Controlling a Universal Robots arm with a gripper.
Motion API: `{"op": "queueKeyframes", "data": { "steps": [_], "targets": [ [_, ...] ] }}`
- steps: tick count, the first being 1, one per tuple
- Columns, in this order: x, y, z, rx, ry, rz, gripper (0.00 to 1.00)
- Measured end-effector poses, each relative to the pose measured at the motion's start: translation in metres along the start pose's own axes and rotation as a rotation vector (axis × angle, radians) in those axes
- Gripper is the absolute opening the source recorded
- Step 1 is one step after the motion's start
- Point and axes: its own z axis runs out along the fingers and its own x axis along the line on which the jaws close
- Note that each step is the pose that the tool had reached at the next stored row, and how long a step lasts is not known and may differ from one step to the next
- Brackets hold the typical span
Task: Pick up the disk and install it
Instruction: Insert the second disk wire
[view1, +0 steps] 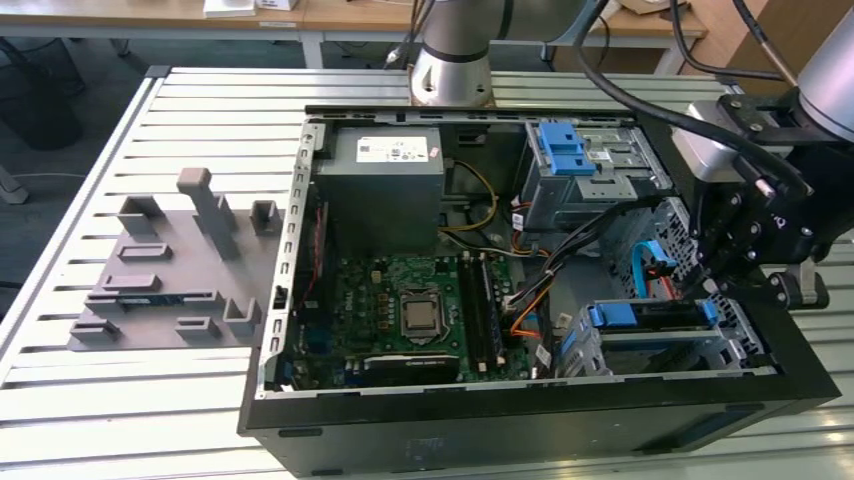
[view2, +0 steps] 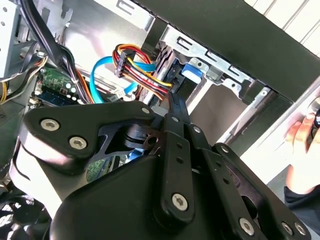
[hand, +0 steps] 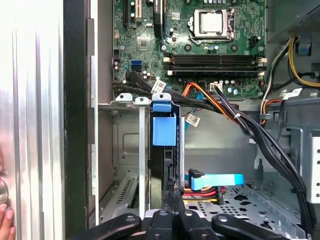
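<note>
The disk (hand: 164, 145) stands on edge in the drive bay (hand: 125, 150) at the front corner of the open computer case (view1: 534, 420), its blue plastic frame (view1: 647, 316) topmost. In the first wrist view it sits between the bay's metal rails, with the blue tab facing the motherboard (hand: 200, 45).

The gripper (hand: 172, 197) is directly at the disk's end. Its two thin fingers lie close together in both wrist views, tips against the drive's edge; cannot tell whether they pinch it or merely touch. In the second wrist view the fingers (view2: 176, 112) reach toward the blue tab (view2: 192, 72).

Beside the disk: a flat blue data cable (hand: 215, 181) and a red-yellow-black power bundle (view2: 142, 70).

In the exterior view the grey power-supply box (view1: 387, 190) sits at the far end of the case, a second blue latch (view1: 567, 150) on the upper cage. A grey fixture block (view1: 174, 270) rests on the slatted table (view1: 134, 400), toward the exterior view's left.

A person's fingers (view2: 302, 135) show outside the case wall.
</note>
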Motion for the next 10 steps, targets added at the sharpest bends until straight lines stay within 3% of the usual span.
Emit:
{"op": "queueKeyframes", "data": {
  "steps": [3,6,10],
  "targets": [
    [-0.0002,-0.0001,-0.0058,0.0000,-0.0001,0.000,0.11],
    [-0.0002,0.0006,-0.0066,0.0000,-0.0004,0.000,0.11],
    [0.0000,0.0083,-0.0068,0.0000,0.0000,0.000,0.11]
  ]
}}
